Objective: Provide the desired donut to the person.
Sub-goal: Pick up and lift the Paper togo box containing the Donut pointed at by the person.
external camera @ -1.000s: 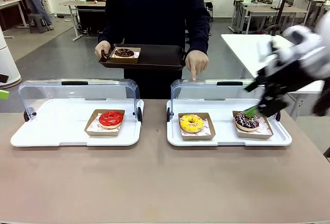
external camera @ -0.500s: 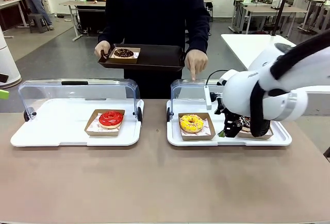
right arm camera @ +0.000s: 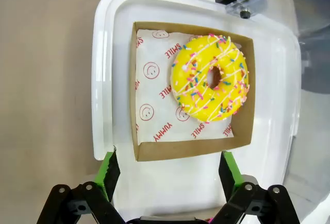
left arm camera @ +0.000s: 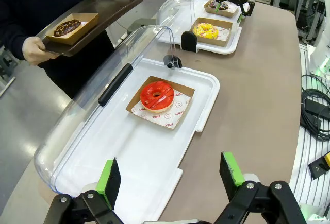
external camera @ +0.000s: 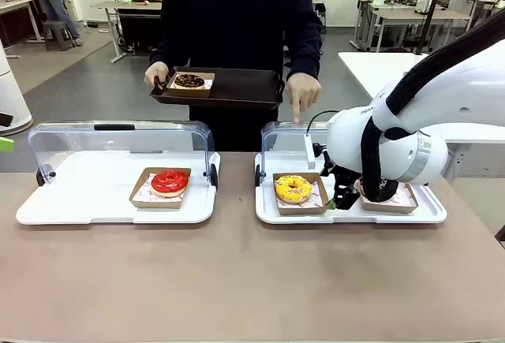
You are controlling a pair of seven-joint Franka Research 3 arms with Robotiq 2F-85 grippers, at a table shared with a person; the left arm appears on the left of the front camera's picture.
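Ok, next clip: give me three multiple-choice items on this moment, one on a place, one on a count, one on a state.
1. Where is the red donut? A) left white tray B) right white tray C) the tabletop
2. How many donuts on the person's dark tray? A) none B) one C) three
3. The right gripper is: A) shut on a box B) open C) shut, empty
Key: 1 A, its box sits there; 2 B, a single chocolate donut; 3 B, fingers apart by the yellow donut's box.
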